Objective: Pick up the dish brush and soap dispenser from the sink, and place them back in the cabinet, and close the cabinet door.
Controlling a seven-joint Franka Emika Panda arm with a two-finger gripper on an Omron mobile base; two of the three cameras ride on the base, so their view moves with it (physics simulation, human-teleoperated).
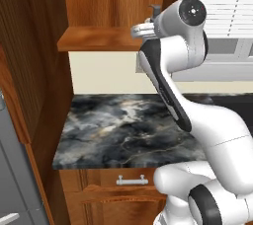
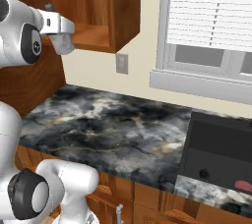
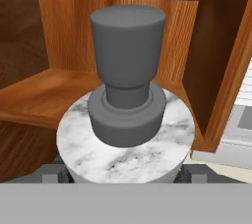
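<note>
My gripper (image 3: 123, 175) is shut on the soap dispenser (image 3: 123, 144), a white marbled bottle with a dark grey pump top. The arm holds it up at the front edge of the cabinet (image 1: 99, 39), just before the wooden shelf floor. From the right base view the bottle (image 2: 63, 45) hangs under the gripper (image 2: 60, 35) at the shelf's edge. The cabinet door (image 1: 22, 61) stands open at the left. The dish brush (image 2: 243, 185) shows its reddish-pink head low in the black sink (image 2: 216, 144).
A grey-black marbled countertop (image 1: 123, 125) runs below the cabinet, with wooden drawers (image 1: 131, 180) under it. A window with blinds (image 2: 211, 12) is to the right. A wall outlet (image 2: 121, 63) sits under the cabinet. The cabinet's right wall (image 3: 221, 85) is close beside the bottle.
</note>
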